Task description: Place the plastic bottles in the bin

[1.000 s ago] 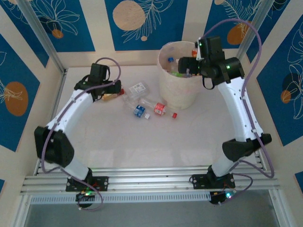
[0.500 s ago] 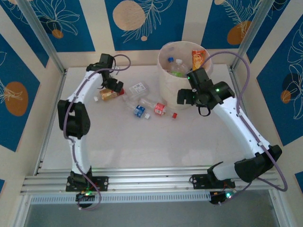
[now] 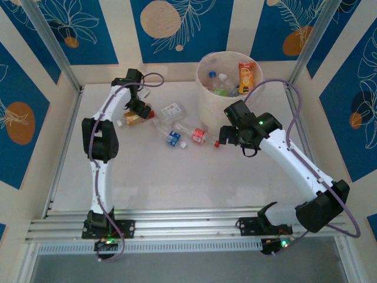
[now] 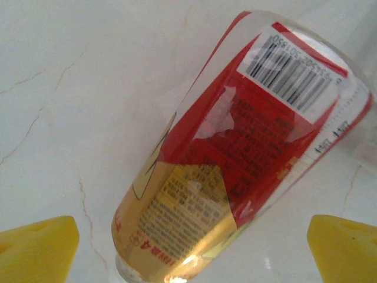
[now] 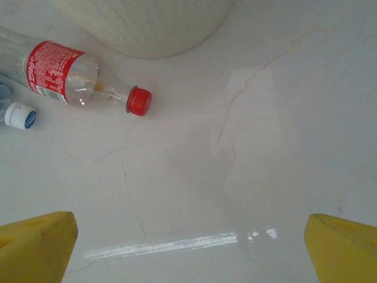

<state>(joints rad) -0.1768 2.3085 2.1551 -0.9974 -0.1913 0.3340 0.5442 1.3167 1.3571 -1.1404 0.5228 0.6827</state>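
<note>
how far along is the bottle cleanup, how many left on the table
Done: a few bottles lie inside the bin. In hand: nothing; the left gripper hangs open over a red-and-gold bottle, the right gripper open near a red-capped bottle. Left: about five bottles on the table, those two included.

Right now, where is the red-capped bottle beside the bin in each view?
Top external: the red-capped bottle lies near centre, at the lower left of the bin.
Right wrist: upper left, cap pointing right, just below the bin.
Left wrist: a different bottle, red and gold label, in the centre.
Shared landmark: the bin's white wall.
</note>
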